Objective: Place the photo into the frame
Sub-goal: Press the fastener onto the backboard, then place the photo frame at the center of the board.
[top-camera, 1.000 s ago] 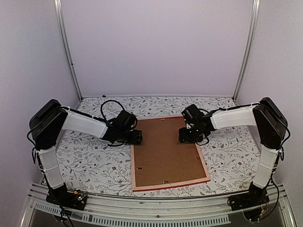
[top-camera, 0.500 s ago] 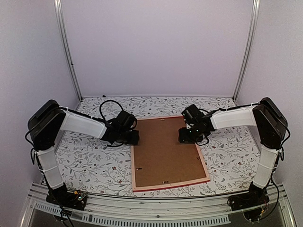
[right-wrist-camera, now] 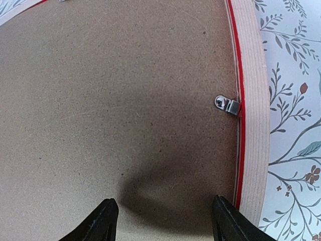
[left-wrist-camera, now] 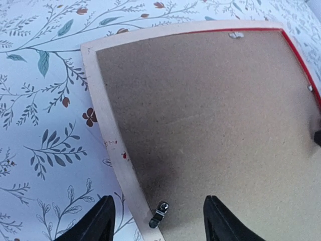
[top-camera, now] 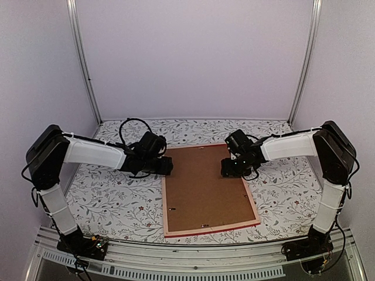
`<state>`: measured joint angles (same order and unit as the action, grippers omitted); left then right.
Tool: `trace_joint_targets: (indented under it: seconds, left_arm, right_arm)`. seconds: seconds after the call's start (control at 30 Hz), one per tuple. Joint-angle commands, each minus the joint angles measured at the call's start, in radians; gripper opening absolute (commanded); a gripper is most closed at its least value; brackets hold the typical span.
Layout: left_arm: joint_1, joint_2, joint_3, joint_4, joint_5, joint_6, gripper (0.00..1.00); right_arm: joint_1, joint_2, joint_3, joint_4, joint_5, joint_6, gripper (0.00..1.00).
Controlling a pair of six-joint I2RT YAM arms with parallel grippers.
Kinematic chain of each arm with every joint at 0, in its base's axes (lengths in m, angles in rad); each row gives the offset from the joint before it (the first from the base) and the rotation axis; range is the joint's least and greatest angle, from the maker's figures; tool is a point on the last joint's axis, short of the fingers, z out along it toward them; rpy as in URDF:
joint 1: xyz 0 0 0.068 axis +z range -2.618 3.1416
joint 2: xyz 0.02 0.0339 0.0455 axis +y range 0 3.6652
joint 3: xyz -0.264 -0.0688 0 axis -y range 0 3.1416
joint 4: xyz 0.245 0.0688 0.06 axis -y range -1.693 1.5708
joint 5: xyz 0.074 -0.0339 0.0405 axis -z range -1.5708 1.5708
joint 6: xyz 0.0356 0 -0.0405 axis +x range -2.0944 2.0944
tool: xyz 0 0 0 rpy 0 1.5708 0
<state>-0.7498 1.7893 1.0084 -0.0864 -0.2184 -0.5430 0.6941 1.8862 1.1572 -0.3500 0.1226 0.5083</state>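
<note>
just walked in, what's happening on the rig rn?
The frame lies face down on the floral table, with the brown backing board sitting in it. Both arms hover over its far end. The left gripper is open astride the left rail by a metal clip. The right gripper is open over the board near the right-rail clip. Neither holds anything. The photo isn't visible.

count — frame [left-wrist-camera: 108, 130] 1 | backing board [left-wrist-camera: 210, 115] 1 | arms [top-camera: 94, 153] [top-camera: 287, 145] 2 | claws [left-wrist-camera: 158, 217] [right-wrist-camera: 163, 217] 2
</note>
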Motion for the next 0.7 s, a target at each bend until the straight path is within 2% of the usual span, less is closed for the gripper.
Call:
trace_joint_targets:
  seconds: [0.0, 0.17, 0.53, 0.67]
  left_arm:
    - [0.019, -0.024, 0.047, -0.014, 0.0, 0.033, 0.66]
    - [0.076, -0.002, 0.079, 0.003, 0.049, 0.068, 0.72]
    - [0.215, 0.131, 0.156, 0.139, 0.335, 0.11, 0.71]
    - [0.226, 0.191, 0.223, 0.134, 0.363, 0.113, 0.72]
  right_arm:
    - [0.004, -0.021, -0.03, -0.003, 0.014, -0.001, 0.67]
    - [0.002, -0.052, -0.036, -0.006, 0.038, -0.004, 0.67]
    - [-0.032, -0.099, -0.071, 0.008, 0.04, -0.016, 0.67]
    - [-0.04, -0.096, -0.084, 0.025, 0.016, -0.012, 0.67]
